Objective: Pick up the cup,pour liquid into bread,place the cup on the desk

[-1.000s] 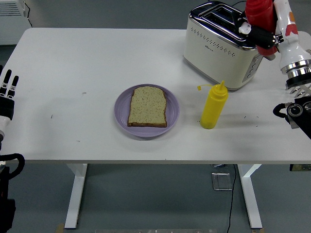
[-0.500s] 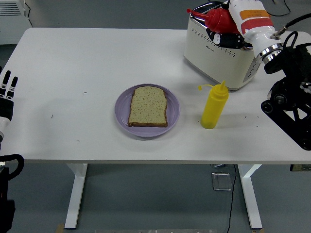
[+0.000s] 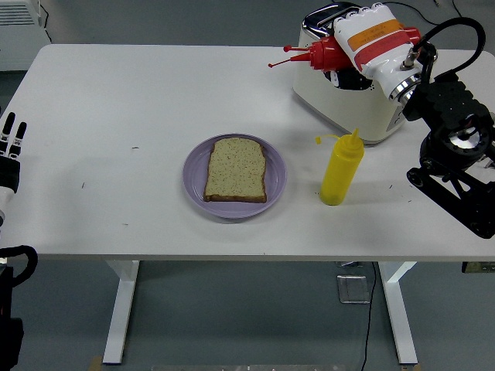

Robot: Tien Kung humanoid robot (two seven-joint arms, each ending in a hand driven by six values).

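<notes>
Red bottle [image 3: 323,52] gripped in right hand [image 3: 370,40], lying sideways, nozzle toward 9 o'clock; bread [image 3: 235,170] lies at 7 o'clock from nozzle, well apart. Left hand [image 3: 11,147] far, fingers straight, empty.

Right robot hand [image 3: 370,42] raised, fingers curled closed; left robot hand [image 3: 11,151] rests at edge.

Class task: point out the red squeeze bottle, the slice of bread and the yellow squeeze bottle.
red squeeze bottle [image 3: 319,53], head view, on its shoulder beside the nozzle
slice of bread [image 3: 235,168], head view, middle of its top face
yellow squeeze bottle [image 3: 340,171], head view, mid-body
</notes>
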